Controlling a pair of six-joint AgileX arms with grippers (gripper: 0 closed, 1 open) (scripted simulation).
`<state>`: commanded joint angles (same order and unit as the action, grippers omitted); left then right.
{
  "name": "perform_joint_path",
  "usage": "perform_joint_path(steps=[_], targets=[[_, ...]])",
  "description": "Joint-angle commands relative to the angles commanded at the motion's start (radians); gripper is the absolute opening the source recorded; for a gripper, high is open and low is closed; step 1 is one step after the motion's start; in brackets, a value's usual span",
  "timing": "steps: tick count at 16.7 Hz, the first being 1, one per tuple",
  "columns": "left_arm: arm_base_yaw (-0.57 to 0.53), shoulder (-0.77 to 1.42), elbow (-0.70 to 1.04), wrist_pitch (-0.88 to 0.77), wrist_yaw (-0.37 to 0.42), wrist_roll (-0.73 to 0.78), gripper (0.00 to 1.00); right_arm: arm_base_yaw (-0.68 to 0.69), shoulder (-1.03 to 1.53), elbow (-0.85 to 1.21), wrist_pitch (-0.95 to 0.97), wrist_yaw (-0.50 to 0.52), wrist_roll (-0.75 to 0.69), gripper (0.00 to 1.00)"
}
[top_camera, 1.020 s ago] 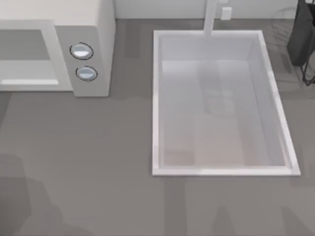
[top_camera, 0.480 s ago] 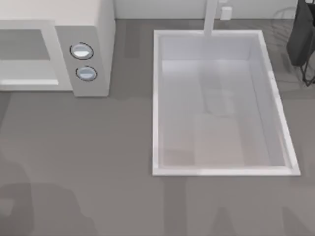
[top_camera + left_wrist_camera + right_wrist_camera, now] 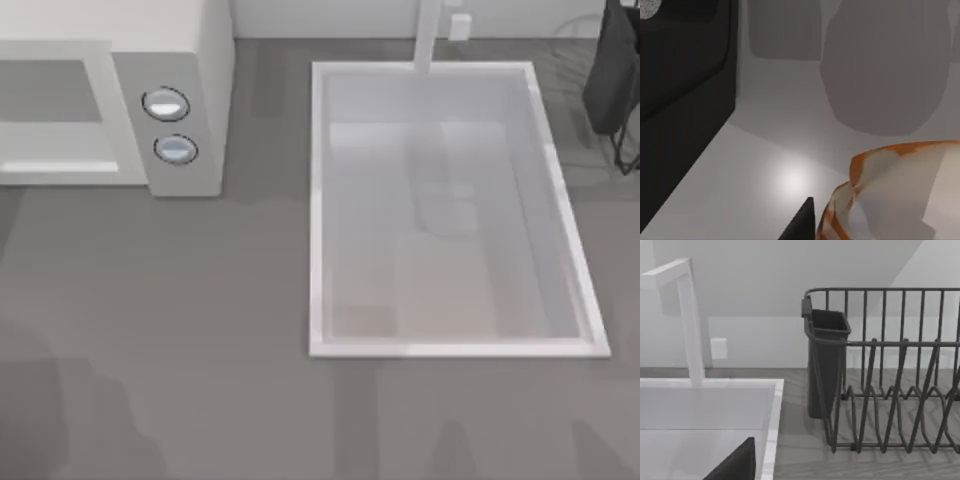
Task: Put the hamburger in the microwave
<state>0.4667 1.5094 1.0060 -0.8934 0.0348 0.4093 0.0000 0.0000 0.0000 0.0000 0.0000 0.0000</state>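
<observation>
Over the counter outside the microwave (image 3: 190, 60), your left claw's grip: cannot tell; right claw idles by the sink (image 3: 705, 410).

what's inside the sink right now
From the top view, the sink holds nothing I can make out, just its pale floor and walls. The white faucet rises at its far rim. The inside of its near wall is hidden from above.

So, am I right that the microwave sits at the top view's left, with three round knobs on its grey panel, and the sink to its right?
Not quite: the top view shows two round knobs on the microwave, not three. The sink does lie to its right.
</observation>
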Motion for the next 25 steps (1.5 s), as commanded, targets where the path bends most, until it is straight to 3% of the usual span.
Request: perform_joint_path(steps=[7,16,20,25], targets=[[-0.019,0.229,-0.041,0.654,0.067,-0.127,0.0,0.0,0.0,0.0,0.0,0.0,0.0,1.0],[-0.175,0.481,-0.165,1.547,0.167,-0.282,0.0,0.0,0.0,0.0,0.0,0.0,0.0,1.0],[-0.241,0.541,-0.197,1.75,0.193,-0.309,0.0,0.0,0.0,0.0,0.0,0.0,0.0,1.0],[-0.258,0.554,-0.203,1.792,0.198,-0.313,0.0,0.0,0.0,0.0,0.0,0.0,0.0,1.0]])
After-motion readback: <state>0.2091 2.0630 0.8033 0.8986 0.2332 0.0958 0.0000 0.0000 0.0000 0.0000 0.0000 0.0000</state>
